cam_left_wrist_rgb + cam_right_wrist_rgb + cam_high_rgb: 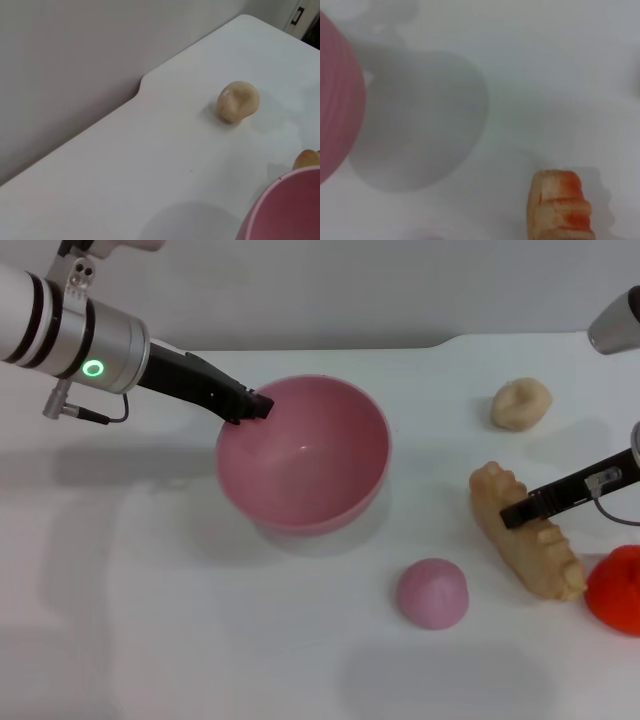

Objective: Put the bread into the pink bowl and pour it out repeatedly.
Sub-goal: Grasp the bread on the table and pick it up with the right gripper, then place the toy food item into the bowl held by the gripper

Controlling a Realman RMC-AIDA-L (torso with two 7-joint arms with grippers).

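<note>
Bread [527, 532] lies on the white table [200, 620] at right of frame, apart from the empty pink bowl [303, 453] at centre. Right gripper [517, 512] sits over the loaf's middle; whether it is clenched, I cannot tell. Left gripper [256, 406] grasps the bowl's upper-left rim. Best to grip the loaf mid-length, lift level, and release low inside the bowl.
</note>
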